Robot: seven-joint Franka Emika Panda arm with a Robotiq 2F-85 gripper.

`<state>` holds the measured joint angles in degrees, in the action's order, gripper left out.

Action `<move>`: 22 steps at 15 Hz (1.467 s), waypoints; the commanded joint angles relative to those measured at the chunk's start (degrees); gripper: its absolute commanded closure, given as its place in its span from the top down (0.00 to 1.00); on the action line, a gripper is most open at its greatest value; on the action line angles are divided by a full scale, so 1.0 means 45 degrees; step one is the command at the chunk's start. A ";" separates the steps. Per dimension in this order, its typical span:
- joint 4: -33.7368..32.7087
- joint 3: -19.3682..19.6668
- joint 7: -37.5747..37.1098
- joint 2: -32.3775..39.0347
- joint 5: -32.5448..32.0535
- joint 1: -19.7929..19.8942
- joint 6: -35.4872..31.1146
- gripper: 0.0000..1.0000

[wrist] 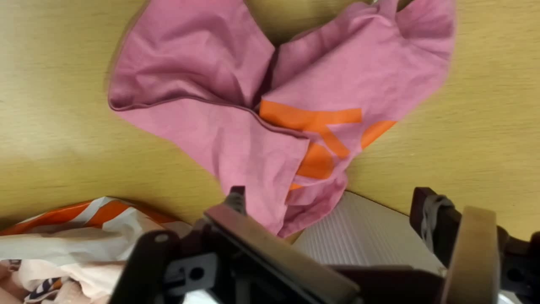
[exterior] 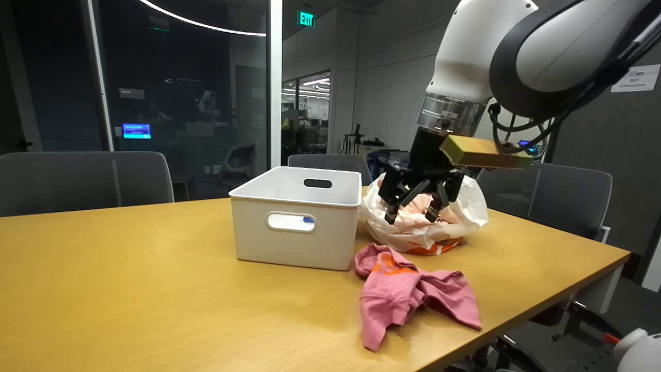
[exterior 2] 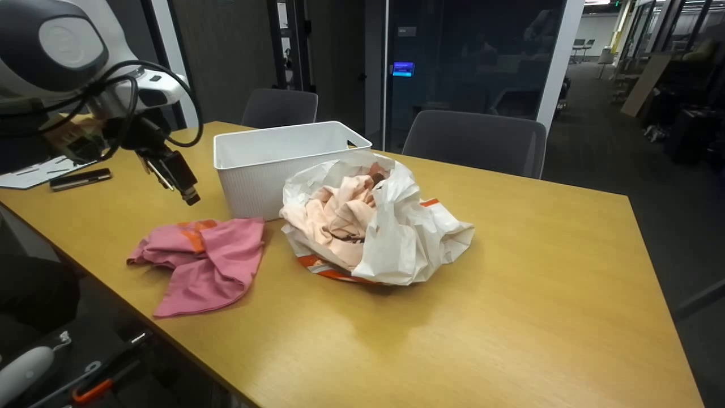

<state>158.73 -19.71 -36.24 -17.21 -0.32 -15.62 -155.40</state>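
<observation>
Nearest the camera, a yellow wooden table (exterior: 129,284) spread out. On it stood a white bin (exterior: 294,248); just beside that slumped a white plastic bag (exterior 2: 402,249), its mouth showing peach cloth (exterior 2: 340,212). A crumpled pink garment (exterior: 397,299) with orange print (wrist: 312,120) lay just beside the bin, near the bag. Above it hung the black gripper (wrist: 335,204), jaws wide apart.

1 pink garment (exterior: 395,297), loose and rumpled, down on the wooden table (exterior: 155,289)! It's bunched at the end by the white bin (exterior: 294,250), just beside it, contact too close to call, and 2 lobes splay out the opposite way. There's a bold orange print (wrist: 316,162), part covered by a fold, with the plastic bag (exterior 2: 402,246) near.
</observation>
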 commanded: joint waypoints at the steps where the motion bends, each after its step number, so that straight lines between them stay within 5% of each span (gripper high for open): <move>1: -0.0020 0.0130 0.0913 0.0682 0.0412 0.0201 -0.0075 1.00; 11: -0.0290 -0.0008 0.1599 0.3304 0.0636 -0.0100 -0.1860 1.00; 17: -0.0365 0.0168 0.1933 0.4927 -0.0689 0.0122 -0.3316 1.00; 22: -0.0440 0.1234 0.1402 0.5260 -0.4512 -0.0222 -0.2603 1.00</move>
<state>157.79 -17.23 -28.96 5.65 -11.82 -15.51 -168.12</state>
